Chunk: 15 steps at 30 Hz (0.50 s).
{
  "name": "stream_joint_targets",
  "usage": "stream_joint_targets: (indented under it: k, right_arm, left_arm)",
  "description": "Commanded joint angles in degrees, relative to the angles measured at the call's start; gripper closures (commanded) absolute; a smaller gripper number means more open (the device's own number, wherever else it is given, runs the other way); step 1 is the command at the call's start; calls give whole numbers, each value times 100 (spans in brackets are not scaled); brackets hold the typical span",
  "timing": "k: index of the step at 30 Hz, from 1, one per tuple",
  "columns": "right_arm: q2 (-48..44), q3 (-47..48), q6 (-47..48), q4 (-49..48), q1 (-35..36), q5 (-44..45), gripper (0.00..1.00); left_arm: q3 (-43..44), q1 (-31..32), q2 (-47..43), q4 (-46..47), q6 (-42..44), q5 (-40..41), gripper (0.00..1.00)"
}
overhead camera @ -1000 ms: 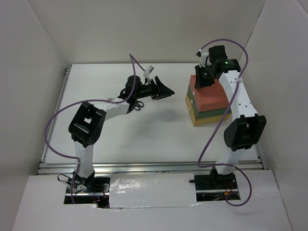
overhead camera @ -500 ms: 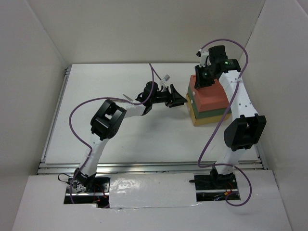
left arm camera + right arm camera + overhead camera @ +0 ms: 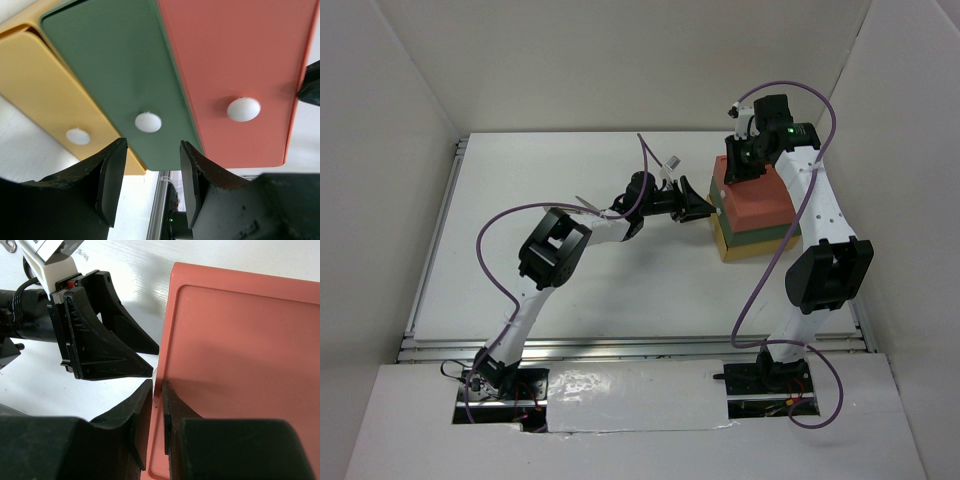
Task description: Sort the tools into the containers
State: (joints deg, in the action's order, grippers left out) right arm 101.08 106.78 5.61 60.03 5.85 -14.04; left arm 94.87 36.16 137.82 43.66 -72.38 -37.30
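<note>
My left gripper [image 3: 150,150] is spread wide at the left face of the stack of three shallow plastic drawer-boxes [image 3: 760,205], right of table centre. The dark green middle drawer-box's [image 3: 110,70] round white knob [image 3: 148,122] sits just beyond its fingertips. My right gripper [image 3: 156,390], pinched to a slit, is at the left edge of the red-orange top box [image 3: 240,365].

Red-orange drawer-box [image 3: 235,55], dark green drawer-box [image 3: 105,65], yellow drawer-box [image 3: 35,85]: smooth moulded plastic, satin, faint sheen. Round white knobs [image 3: 243,109] on the fronts: glossier plastic. Left gripper [image 3: 152,145] fingers [image 3: 112,180]: black matt plastic, grainy, edges scuffed pale. Right gripper [image 3: 157,385] fingers [image 3: 142,415]: black matt plastic too. White tabletop [image 3: 125,265]: smooth, glossy, shows glare. Purple cables [image 3: 757,292]: smooth sheath. Rail [image 3: 640,346] at near table edge: bare ribbed metal.
</note>
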Motion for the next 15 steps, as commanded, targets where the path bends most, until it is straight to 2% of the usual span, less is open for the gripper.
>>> stream_joint_targets:
  k: [1, 15]
  right_arm:
    - [211, -237, -33, 430, 39, -116, 79]
    - [219, -246, -16, 448, -5, -222, 79]
  left_arm:
    - [313, 40, 140, 310, 136, 74, 41]
    - [778, 128, 518, 204, 286, 126, 45]
